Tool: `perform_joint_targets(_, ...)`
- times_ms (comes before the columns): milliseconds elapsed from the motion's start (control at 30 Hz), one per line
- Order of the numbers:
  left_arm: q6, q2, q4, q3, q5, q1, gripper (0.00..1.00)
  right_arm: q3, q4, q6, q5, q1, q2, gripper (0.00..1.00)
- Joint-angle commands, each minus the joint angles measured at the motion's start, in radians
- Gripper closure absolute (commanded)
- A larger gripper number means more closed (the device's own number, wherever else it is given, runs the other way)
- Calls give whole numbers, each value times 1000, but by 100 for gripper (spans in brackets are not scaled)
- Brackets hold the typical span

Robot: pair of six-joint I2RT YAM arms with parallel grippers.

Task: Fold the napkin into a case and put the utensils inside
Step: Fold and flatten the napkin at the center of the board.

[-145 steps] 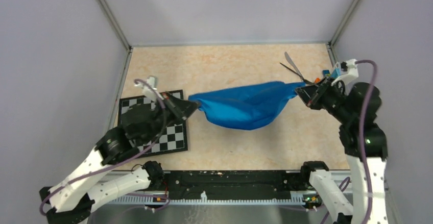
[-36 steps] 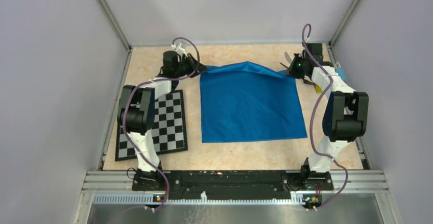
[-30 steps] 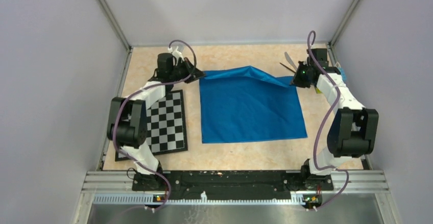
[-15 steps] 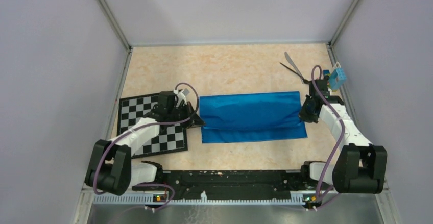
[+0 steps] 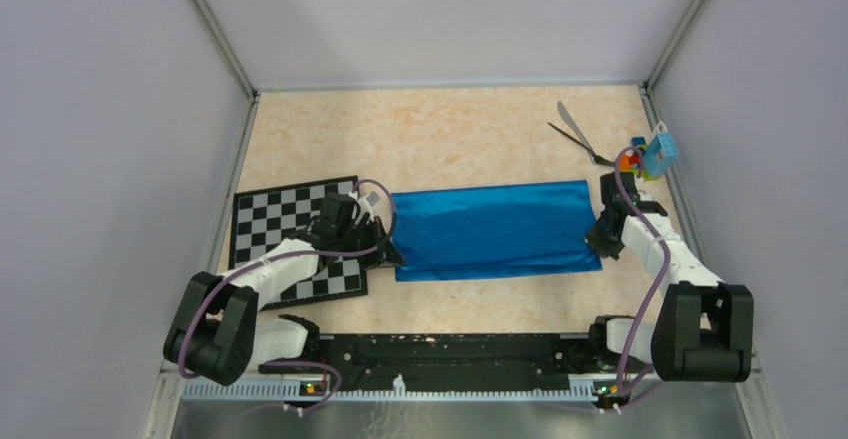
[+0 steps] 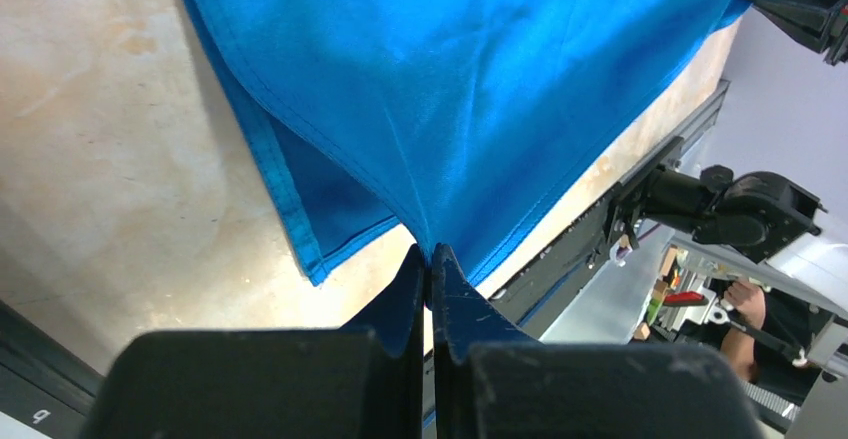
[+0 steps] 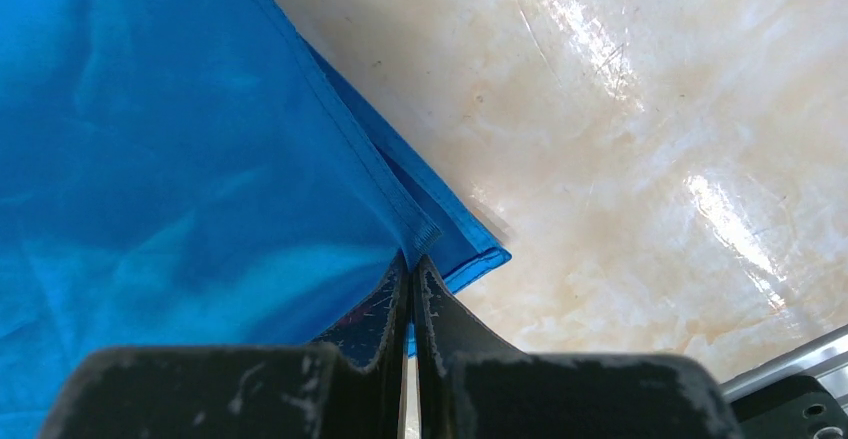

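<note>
- top external view: the napkin [image 5: 490,229] lies folded double as a wide blue band across the middle of the counter [image 5: 450,139], its long edges running left to right.
- the left arm [image 5: 280,264] reaches low over the chessboard [image 5: 265,214], and the left jaws meet the napkin at its near left corner.
- the right arm [image 5: 670,249] bends in from the right wall, and the right jaws sit at the napkin's near right corner.
- the utensils [image 5: 575,139] lie crossed by the far right corner of the counter, just behind the napkin's far right corner: a silver-grey piece [image 5: 565,116] and a thin black piece [image 5: 562,133].
- small colourful toy blocks [image 5: 645,156] sit just beside the utensils, against the right wall.
- left wrist view: the left jaws are pressed together, pinching the corner of the napkin's upper layer, and the cloth [image 6: 450,79] draws to a point at the tips.
- the lower layer [image 6: 320,199] shows beneath it on the counter, its corner poking out left of the tips.
- right wrist view: the right jaws are pressed together on the hemmed corner of the upper layer [image 7: 200,159].
- the lower layer's corner [image 7: 470,249] peeks out just past the tips, flat on the glossy counter.
</note>
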Motion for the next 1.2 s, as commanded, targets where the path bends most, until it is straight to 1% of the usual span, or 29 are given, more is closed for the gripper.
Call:
perform_joint_targets(0,5,36,23,-8,-63,-3,100,-13,87,13,26,-4,45,100)
perform_joint_targets(133,10,57,21,-17,-91,-4,100,-23,115,5,29,-5,68,100)
perform_joint_targets(433,10,69,5,-28,-117,-3,100,-54,127,8,1,-5,51,100)
perform_joint_targets(600,14,56,-6,-27,-125,-4,100,-60,95,24,-15,-5,-10,100)
perform_joint_targets(700,15,60,-4,-30,-124,-4,100,-88,108,28,-24,-5,-34,100)
perform_joint_targets(933,15,69,5,-41,-111,-4,100,-102,137,25,-41,-4,0,100)
perform_joint_targets(1167,12,73,12,-42,-113,-5,100,-108,149,22,-40,-5,1,100)
